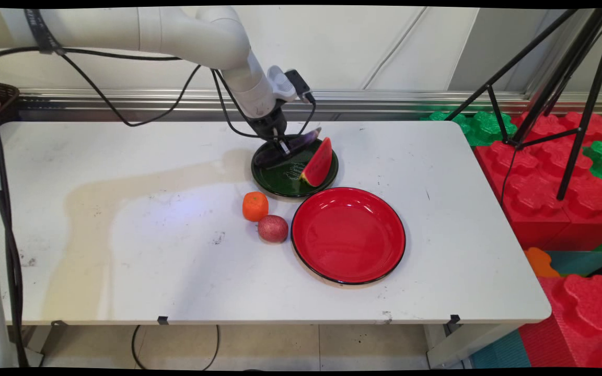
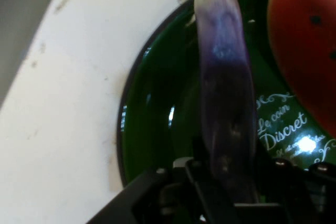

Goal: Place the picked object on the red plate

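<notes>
— Where's the arm (image 1: pixel 175 31) now?
— Reaching in from the upper left, elbow high, wrist (image 1: pixel 251 91) angled down and to the right, black cables (image 1: pixel 123 117) looping under it.
— And the gripper (image 1: pixel 279 149)?
— Low over the far middle of the table, fingers (image 2: pixel 207 192) clamped on something.
</notes>
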Controlling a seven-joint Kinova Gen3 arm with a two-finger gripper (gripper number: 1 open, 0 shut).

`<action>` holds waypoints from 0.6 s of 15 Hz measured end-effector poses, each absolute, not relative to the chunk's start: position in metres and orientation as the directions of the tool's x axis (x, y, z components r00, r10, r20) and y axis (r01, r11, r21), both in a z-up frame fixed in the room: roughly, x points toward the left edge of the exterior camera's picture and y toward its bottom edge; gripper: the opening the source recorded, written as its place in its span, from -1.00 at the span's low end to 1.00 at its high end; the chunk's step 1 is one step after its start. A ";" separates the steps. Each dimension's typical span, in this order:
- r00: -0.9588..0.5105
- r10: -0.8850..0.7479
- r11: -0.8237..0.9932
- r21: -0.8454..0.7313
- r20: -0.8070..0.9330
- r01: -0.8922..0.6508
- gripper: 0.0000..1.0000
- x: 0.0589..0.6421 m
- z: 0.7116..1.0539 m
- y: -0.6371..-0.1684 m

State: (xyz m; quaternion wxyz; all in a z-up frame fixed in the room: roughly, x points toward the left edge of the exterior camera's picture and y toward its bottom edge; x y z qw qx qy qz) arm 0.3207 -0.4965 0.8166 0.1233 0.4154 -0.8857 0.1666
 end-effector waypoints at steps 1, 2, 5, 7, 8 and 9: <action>-0.619 -0.695 0.589 -0.204 0.366 -0.782 -1.00 0.321 0.823 -0.494; -0.615 -0.695 0.580 -0.215 0.374 -0.786 -1.00 0.321 0.830 -0.492; -0.606 -0.686 0.553 -0.253 0.403 -0.794 -1.00 0.317 0.858 -0.485; -0.602 -0.675 0.533 -0.283 0.426 -0.797 -1.00 0.312 0.884 -0.476; -0.601 -0.669 0.524 -0.296 0.437 -0.799 -1.00 0.308 0.898 -0.470; -0.601 -0.663 0.519 -0.305 0.447 -0.799 -1.00 0.303 0.912 -0.464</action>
